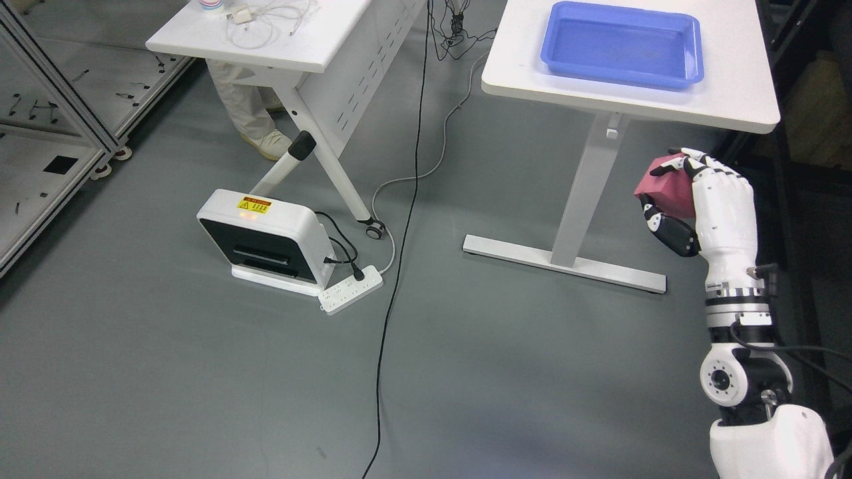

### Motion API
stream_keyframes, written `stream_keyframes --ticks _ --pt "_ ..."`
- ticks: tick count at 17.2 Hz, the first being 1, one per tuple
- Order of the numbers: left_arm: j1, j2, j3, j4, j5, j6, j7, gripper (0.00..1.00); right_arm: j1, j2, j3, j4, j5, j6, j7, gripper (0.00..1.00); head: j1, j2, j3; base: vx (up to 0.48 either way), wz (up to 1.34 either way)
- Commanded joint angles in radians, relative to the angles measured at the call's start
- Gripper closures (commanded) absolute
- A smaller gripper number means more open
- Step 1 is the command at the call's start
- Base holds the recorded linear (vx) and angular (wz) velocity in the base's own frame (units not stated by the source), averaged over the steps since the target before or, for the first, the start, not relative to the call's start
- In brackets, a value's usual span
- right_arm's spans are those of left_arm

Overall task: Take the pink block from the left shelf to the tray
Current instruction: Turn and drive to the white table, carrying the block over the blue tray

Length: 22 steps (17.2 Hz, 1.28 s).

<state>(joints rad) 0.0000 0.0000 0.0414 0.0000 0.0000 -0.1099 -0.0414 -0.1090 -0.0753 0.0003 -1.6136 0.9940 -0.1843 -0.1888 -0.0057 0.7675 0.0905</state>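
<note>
Right hand [692,199] fingers [672,229] curled tight round pink block [662,186], held clear below surface [732,100] edge, ready for lift to blue tray [552,63].

- One view only: head camera, mounted high, tilted steeply down and forward onto grey floor [200,372].
- Wide framing; floor fills most of picture, nothing close to lens except right arm [739,372] rising from lower right corner.
- Far edge, top right: white table [519,60] with blue tray [622,73], seen from above, top cropped.
- Far edge, top left: second table [319,46], partly cropped; a person's legs [243,106] beneath it.
- Left edge: metal frame [66,106], cut off by border.
- Middle ground: white box [263,239] and power strip [351,290] on floor, black cable [406,199] running top to bottom.
- No second view, so no overlap to record.
</note>
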Motion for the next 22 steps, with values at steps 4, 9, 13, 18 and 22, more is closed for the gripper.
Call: stream_keyframes --ticks 4,9,13,18,22 --pt "-0.023 0.017 0.000 -0.018 -0.002 0.001 0.000 0.00 0.000 0.000 -0.025 0.003 0.000 0.000 0.000 0.98 0.0000 0.000 0.000 0.414 -0.09" --pt "-0.023 0.017 0.000 -0.018 -0.002 0.001 0.000 0.00 0.000 0.000 -0.023 0.004 0.000 -0.001 0.000 0.98 0.0000 0.000 0.000 0.445 -0.17" --pt "-0.023 0.017 0.000 -0.018 -0.002 0.001 0.000 0.00 0.002 0.000 -0.023 0.004 0.000 -0.001 0.002 0.98 0.0000 0.000 0.000 0.406 -0.11" --pt "-0.023 0.017 0.000 -0.018 -0.002 0.001 0.000 0.00 0.000 0.003 -0.010 0.006 0.002 -0.001 0.026 0.97 0.0000 0.000 0.000 0.354 -0.02" --pt "-0.023 0.017 0.000 -0.018 -0.002 0.001 0.000 0.00 -0.001 0.049 0.075 0.041 0.003 -0.003 0.173 0.96 0.0000 0.000 0.000 0.301 0.05"
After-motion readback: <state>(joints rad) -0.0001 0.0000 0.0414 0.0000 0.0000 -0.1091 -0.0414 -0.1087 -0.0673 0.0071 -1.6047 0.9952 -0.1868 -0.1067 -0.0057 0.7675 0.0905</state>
